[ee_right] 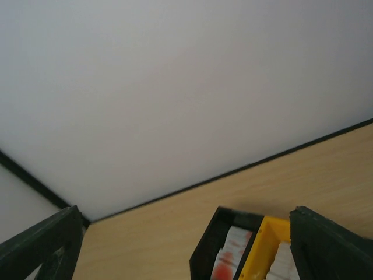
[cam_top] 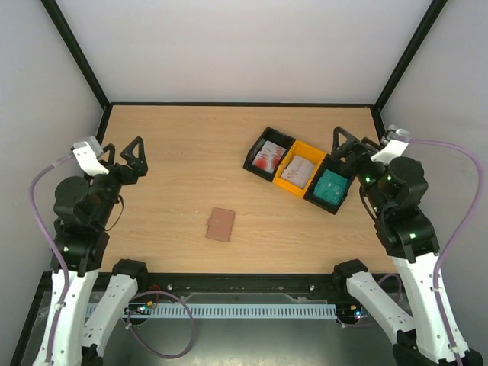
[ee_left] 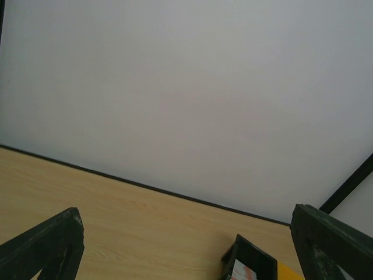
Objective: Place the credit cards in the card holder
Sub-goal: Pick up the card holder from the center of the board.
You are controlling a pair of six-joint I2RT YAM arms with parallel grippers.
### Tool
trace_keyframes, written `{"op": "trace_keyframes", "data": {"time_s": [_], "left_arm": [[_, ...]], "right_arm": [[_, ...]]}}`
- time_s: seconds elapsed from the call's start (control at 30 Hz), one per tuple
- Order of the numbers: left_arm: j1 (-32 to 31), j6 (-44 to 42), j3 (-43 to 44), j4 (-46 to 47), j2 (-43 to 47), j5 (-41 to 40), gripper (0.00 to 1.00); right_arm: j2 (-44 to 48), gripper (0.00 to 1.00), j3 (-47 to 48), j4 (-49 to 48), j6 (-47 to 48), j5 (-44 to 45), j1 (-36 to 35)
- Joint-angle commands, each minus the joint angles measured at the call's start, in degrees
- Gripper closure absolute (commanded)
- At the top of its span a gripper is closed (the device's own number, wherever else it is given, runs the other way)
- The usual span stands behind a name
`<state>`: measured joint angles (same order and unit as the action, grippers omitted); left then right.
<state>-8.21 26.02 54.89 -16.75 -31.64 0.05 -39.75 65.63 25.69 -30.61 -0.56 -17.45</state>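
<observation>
The card holder, a flat reddish-brown wallet, lies closed on the table near the front centre. The credit cards sit in three trays at the right. White ones with red marks fill the left tray, pale beige ones the middle tray, teal ones the right tray. My left gripper hangs open at the far left, well away from the wallet. High above the table, my right gripper is open. Neither holds anything.
A black tray, a yellow tray and a second black tray stand side by side in a slanted row. The left wrist view catches the first black tray. White walls with black frame edges enclose the table.
</observation>
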Motion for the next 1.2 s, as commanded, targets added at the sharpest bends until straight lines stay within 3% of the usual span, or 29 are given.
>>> {"op": "trace_keyframes", "data": {"time_s": [0.0, 0.1, 0.23, 0.4, 0.57, 0.67, 0.83, 1.03, 1.17], "left_arm": [[3.02, 3.64, -4.74, 5.55, 1.86, 6.50, 0.02], [4.34, 7.90, -9.46, 7.60, 3.22, 8.21, 0.01], [5.26, 17.92, -19.30, 21.34, 2.87, 19.29, 0.00], [3.25, 26.19, -26.72, 31.25, -5.67, 24.52, 0.00], [-3.04, 24.06, -26.20, 27.97, -15.38, 23.54, 0.00], [-6.66, 21.27, -23.73, 20.84, -22.27, 24.15, 0.00], [-12.76, 20.93, -24.76, 16.68, -29.71, 23.40, 0.00], [-15.81, 22.20, -27.75, 13.37, -32.64, 22.66, 0.04], [-17.13, 22.71, -29.90, 13.89, -33.64, 25.12, 0.17]], "right_arm": [[-1.42, 0.05, -4.51, -2.71, -2.59, -15.01, 2.82], [-2.40, 0.03, -9.97, -7.95, -6.42, -23.24, 4.06], [-5.22, 0.02, -18.50, -17.70, -11.84, -35.55, 4.76], [-8.80, 0.02, -26.80, -22.89, -14.47, -38.84, 3.49], [-14.57, 0.02, -30.60, -23.08, -13.83, -38.82, -1.10], [-18.86, 0.01, -33.21, -26.60, -16.11, -36.69, -6.39], [-27.42, 0.07, -34.18, -29.72, -19.02, -31.54, -16.51], [-36.53, 0.22, -33.48, -33.14, -22.69, -28.51, -25.29], [-41.35, 0.33, -33.22, -37.95, -25.95, -28.55, -29.70]]}}
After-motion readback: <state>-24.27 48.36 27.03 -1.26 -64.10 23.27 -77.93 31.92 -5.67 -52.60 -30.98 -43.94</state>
